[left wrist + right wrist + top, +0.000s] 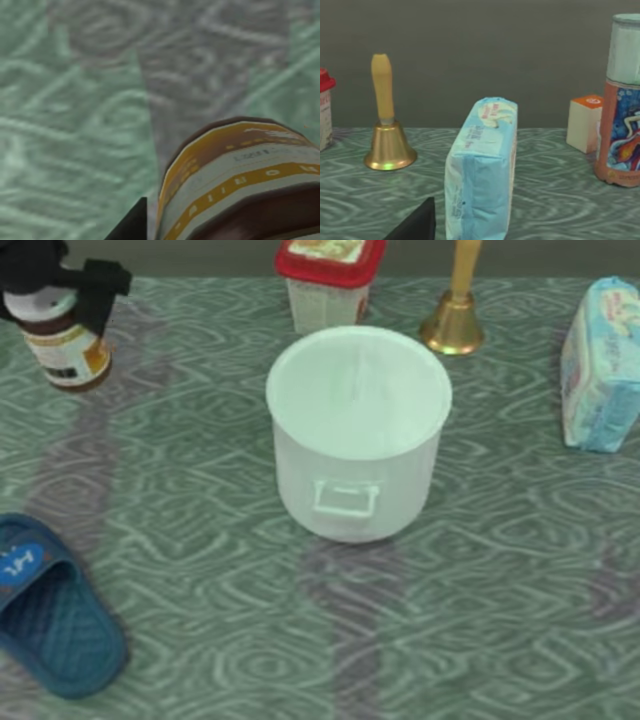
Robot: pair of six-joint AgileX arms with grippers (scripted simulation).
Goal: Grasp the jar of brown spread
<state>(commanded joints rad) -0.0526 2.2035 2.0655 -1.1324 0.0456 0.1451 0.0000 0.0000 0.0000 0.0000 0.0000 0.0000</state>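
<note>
Fingers of the left gripper (45, 285) flank the jar of brown spread (62, 340) at far left; apparently clamped, lift unconfirmed.

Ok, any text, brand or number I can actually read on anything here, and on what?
None reads cleanly.
Jar: orange band lettering, blurred.
Slipper: white mark, unreadable.
Blue pack: print too small.
Red-lidded tub: label blurred.
Can: picture only, no legible words.
Left gripper at the jar.
</note>
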